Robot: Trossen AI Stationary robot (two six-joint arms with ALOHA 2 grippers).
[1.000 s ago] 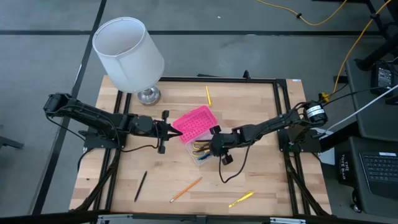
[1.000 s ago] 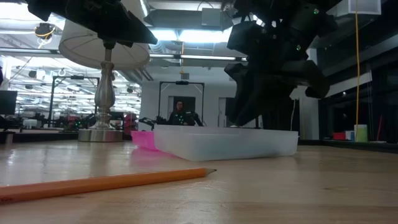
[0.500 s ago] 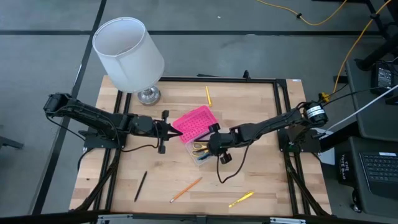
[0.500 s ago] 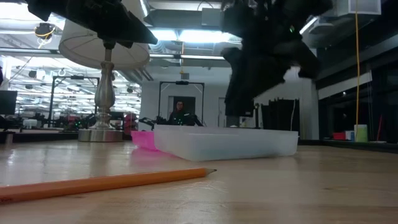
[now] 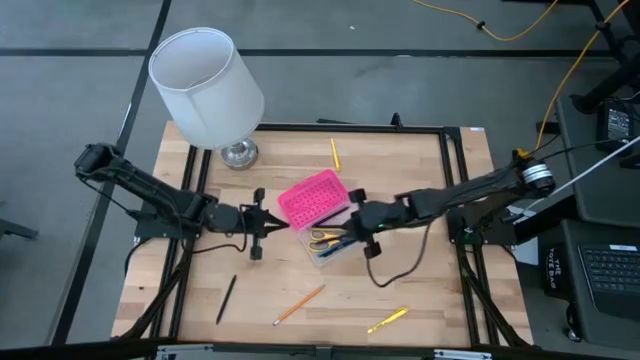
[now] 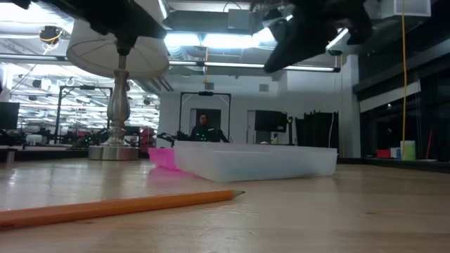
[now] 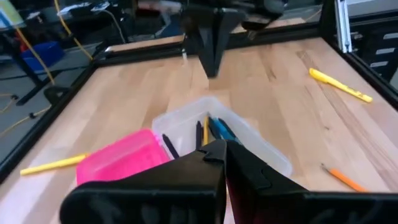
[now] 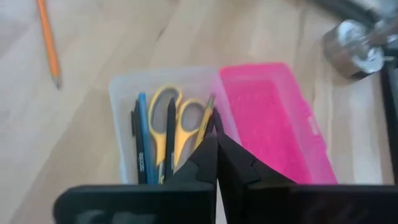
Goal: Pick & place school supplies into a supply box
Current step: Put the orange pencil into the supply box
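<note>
2 slim black jointed arms w/ black cables trailing, right arm [image 5: 470, 190] w/ silver-ringed elbow.

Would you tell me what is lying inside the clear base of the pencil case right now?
Inside the clear base lie yellow-handled scissors, a blue pen and black pens. The right gripper covers their lower ends.

Apart from white lettering on the dark case beside the laptop, no text, label, brand, number or sign can be read in any view. The black pen [image 8: 140, 163] in the supply box [image 8: 124, 90] bears faint pale printing along its barrel, too small to make out. The laptop [image 5: 608, 268] keys beside the surface show no legible characters.
</note>
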